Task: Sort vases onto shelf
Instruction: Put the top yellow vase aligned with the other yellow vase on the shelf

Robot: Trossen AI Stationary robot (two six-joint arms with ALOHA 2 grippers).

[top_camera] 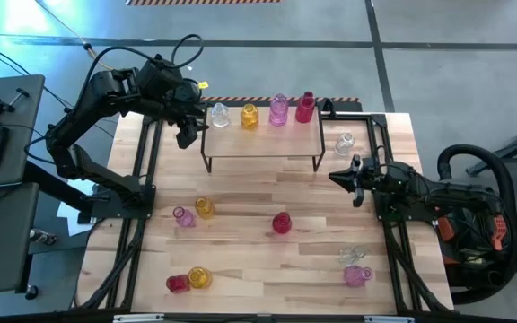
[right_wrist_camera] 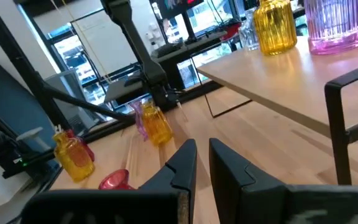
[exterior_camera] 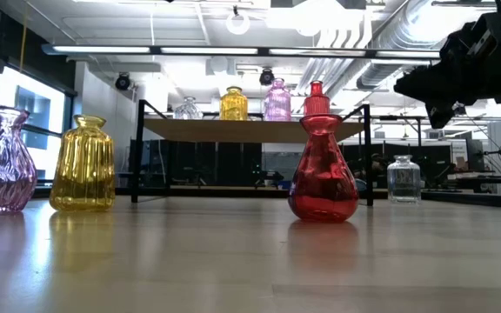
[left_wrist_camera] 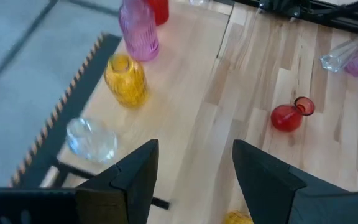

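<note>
Clear, amber, pink, red vases (top_camera: 249,115) upright in a row atop shelf (top_camera: 263,144); others scattered on tabletop.

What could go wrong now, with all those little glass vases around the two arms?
The left gripper hangs open right by the clear vase at the end of the shelf; a careless swing might knock it off. The right gripper, shut and empty, sits near another clear vase standing on the table, which it could tip.

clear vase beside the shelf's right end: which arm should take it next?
Right, probably. The right gripper hangs empty and shut close to the clear vase. The left gripper is open at the far end of the shelf, which lies between it and the vase.
</note>
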